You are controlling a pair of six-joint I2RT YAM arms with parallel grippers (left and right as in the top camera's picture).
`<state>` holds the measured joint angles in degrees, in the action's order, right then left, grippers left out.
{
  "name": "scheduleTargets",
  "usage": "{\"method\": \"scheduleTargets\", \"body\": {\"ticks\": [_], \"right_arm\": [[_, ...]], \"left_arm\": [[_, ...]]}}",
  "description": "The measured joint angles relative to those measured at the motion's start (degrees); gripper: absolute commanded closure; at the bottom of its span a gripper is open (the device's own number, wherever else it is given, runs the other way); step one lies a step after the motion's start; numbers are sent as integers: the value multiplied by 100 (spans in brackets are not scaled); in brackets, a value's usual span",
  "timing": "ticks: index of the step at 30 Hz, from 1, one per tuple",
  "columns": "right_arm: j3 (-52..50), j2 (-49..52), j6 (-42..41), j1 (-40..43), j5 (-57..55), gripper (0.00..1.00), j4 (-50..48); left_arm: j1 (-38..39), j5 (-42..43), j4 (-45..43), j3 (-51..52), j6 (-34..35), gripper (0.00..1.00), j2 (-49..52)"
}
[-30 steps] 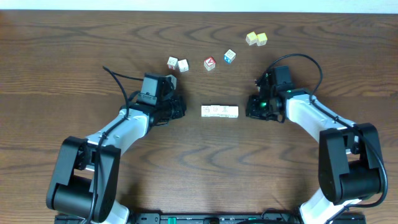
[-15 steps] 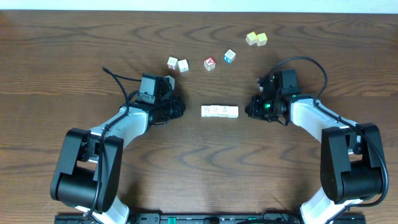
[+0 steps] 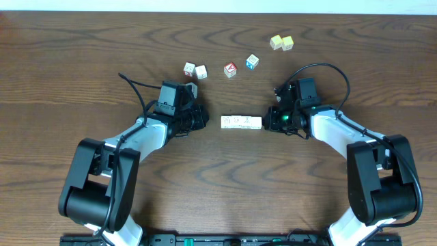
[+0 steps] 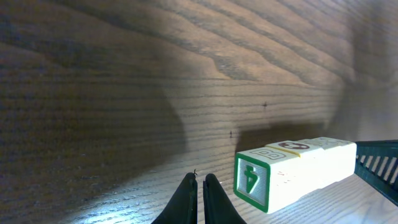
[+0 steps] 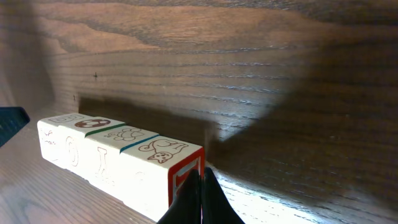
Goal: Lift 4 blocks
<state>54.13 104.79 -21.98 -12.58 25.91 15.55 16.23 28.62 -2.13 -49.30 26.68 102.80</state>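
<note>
- Looking down from overhead, you have the four blocks point(image 3: 241, 122) butted end to end as one short row on the table point(image 3: 218, 184), directly between your two grippers
- The row's long axis runs from one gripper straight to the other, so each gripper faces an end face and not a long side
- Your left gripper point(image 3: 203, 119) has its fingers pressed together with nothing between them; the row lies ahead of it, and in the left wrist view it sits off to the right of the fingertips point(image 4: 186, 205), with bare wood between them and the green-framed end face point(image 4: 252, 179)
- Your right gripper point(image 3: 268, 121) is likewise pinched together and empty; in the right wrist view its fingertips point(image 5: 214, 208) sit right at the red-framed end face point(image 5: 185, 180), so close that you cannot tell whether they touch
- Your right arm is the nearer one; your left has a gap to cross before it meets its end
- Judging from this, the lift turns on squeezing the row lengthwise between the two closed tips, so you will likely want both pushing dead along that axis
- Expect the row to buckle at a joint between blocks if either tip presses off-centre
</note>
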Motion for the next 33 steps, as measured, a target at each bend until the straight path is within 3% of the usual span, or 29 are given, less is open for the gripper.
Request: {"method": "scheduleTargets", "body": {"ticks": [33], "right_arm": [[0, 0, -107, -9, -24, 99, 0]], "left_arm": [[396, 212, -452, 0, 354, 93, 363]]}}
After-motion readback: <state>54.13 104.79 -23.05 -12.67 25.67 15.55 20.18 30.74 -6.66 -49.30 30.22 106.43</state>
